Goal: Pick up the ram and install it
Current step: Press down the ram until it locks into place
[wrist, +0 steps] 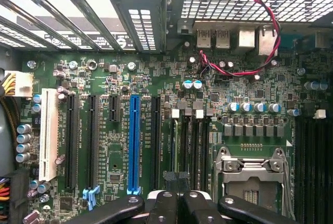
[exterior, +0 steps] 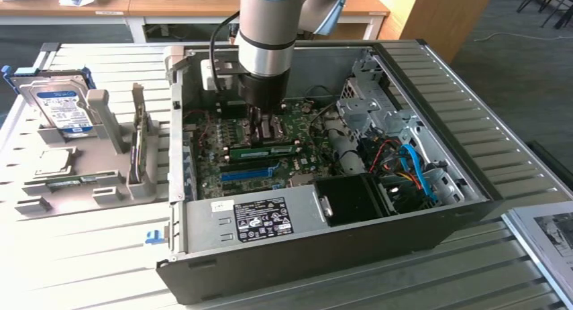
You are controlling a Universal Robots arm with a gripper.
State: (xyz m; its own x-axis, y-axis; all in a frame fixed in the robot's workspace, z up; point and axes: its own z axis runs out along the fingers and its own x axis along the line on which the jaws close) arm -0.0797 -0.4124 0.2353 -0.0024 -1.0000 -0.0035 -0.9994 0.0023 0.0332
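My gripper (exterior: 266, 130) hangs pinched shut and empty inside the open computer case (exterior: 465, 189), over the motherboard (exterior: 268, 164); the ram (exterior: 266, 151) lies just under my fingertips, its long axis running across the board toward the exterior view's right, beside the blue slot (exterior: 247, 174).

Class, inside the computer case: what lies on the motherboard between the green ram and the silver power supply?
The blue slot, between the green ram and the power supply, in the exterior view.
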